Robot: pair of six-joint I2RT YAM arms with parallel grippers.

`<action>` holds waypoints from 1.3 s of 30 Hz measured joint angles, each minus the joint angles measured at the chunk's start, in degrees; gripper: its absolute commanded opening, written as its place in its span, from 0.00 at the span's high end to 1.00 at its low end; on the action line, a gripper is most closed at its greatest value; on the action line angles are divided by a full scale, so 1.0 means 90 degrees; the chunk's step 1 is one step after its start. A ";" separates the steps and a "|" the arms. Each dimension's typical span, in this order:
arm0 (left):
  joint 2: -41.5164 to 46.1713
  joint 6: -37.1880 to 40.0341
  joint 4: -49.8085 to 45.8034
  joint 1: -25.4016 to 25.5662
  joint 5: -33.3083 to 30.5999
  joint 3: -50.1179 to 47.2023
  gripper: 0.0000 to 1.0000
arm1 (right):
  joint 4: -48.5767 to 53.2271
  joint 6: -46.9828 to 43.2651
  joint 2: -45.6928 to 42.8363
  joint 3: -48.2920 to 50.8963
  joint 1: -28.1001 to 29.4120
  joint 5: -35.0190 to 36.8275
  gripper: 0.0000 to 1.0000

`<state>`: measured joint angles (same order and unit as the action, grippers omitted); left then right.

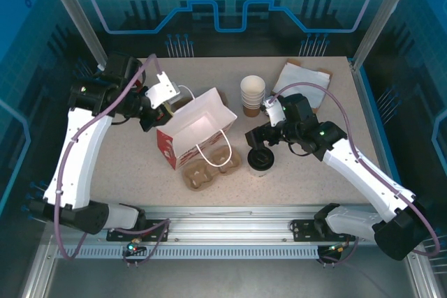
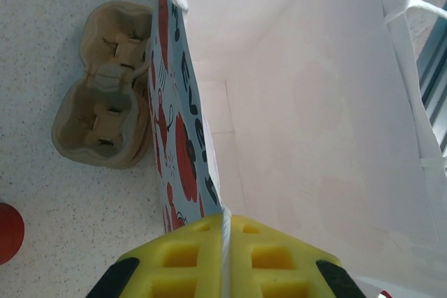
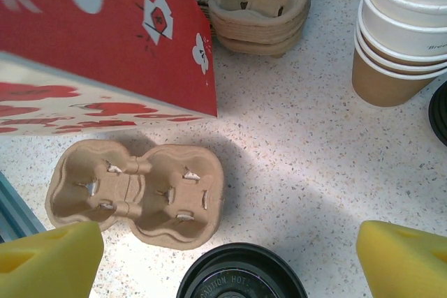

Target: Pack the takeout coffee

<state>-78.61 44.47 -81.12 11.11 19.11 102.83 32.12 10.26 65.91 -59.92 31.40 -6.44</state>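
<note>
Now, left hand (image 2: 225, 242) pinching the bag (image 2: 300, 102), right hand (image 1: 258, 143) spread over the takeout coffee (image 3: 241, 273).
My left hand is closed tight on the bag's rim, the paper edge pressed between its yellow pads, and the bag's mouth gapes. My right hand is spread wide and grips nothing; its fingers hang above the black lid, clear of it. The takeout coffee stands upright on the surface (image 1: 314, 172), right of the middle toward the near edge, just beside the cup carrier (image 1: 209, 169).
</note>
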 measured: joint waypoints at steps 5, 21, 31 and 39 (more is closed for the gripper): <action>-0.0391 0.0078 0.0100 0.0005 -0.0342 0.0083 1.00 | 0.0000 0.0024 0.0000 0.0000 -0.0002 -0.0002 0.05; -0.1005 -0.0466 0.1496 0.0002 -0.0634 0.0131 1.00 | 0.0002 0.0022 0.0000 0.0000 0.0000 0.0019 0.05; -0.1178 -0.0942 0.1957 -0.0012 -0.0432 -0.0034 1.00 | 0.0017 0.0022 0.0000 0.0000 -0.0002 0.0046 0.05; -0.1178 -0.0957 0.1957 -0.0129 -0.0532 -0.0066 1.00 | 0.0049 0.0022 0.0002 0.0000 -0.0002 0.0046 0.05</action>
<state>-89.21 35.86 -63.51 9.96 14.33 102.24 32.56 10.46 65.93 -59.92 31.38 -6.02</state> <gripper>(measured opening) 0.076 0.947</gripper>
